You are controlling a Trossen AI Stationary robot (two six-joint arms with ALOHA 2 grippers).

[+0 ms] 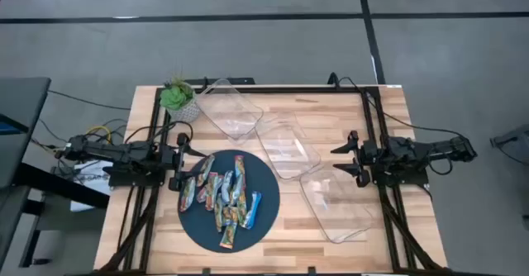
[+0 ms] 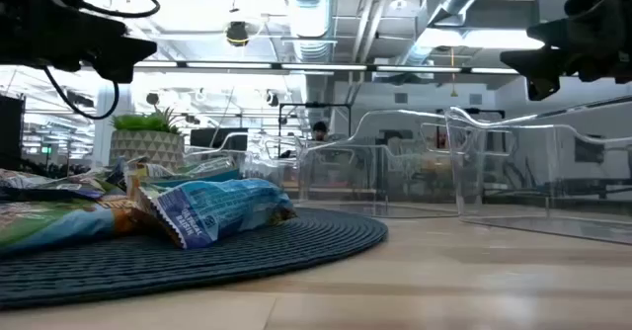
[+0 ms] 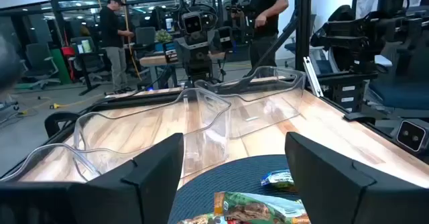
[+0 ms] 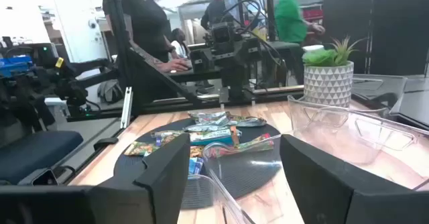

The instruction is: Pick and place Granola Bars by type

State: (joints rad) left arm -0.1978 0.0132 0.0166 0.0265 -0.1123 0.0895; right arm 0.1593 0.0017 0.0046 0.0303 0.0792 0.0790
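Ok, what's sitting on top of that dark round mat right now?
A loose pile of granola bars lies on the round mat, several overlapping, so the lower ones are partly covered. The three clear trays sit off it and look empty.

Wooden table (image 1: 331, 102) carries a round dark woven mat (image 1: 194, 226) near its front edge. Three clear plastic trays (image 1: 286, 149) run diagonally from the back-left corner toward the front-right corner. A potted plant (image 1: 180, 99) in a patterned white pot occupies the back-left corner.
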